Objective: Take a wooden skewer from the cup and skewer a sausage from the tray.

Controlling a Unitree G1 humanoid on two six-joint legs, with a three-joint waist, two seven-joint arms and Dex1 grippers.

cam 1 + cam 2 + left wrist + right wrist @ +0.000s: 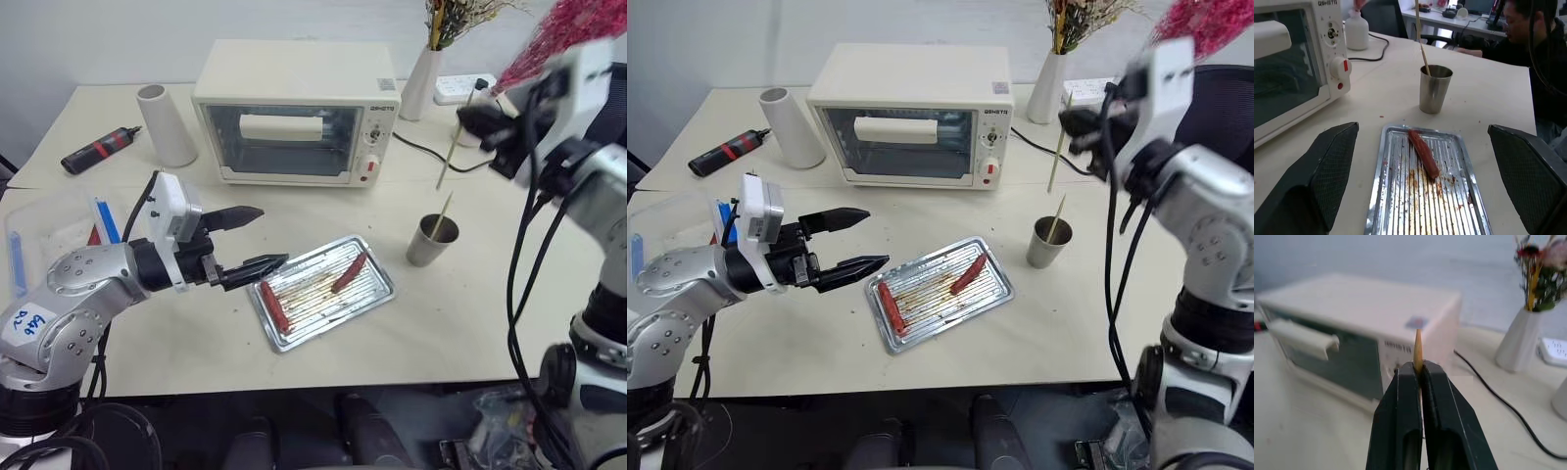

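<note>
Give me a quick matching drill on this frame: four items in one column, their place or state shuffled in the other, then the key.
Items:
1. wooden skewer
2. cup
3. sausage
4. left hand

Place or state:
A. lies on the tray
B. open, holding nothing, beside the tray
C. stands on the table, one stick inside
D. clamped in the shut right hand, lifted above the cup

Pairs: 1-D, 2-C, 3-A, 4-B
</note>
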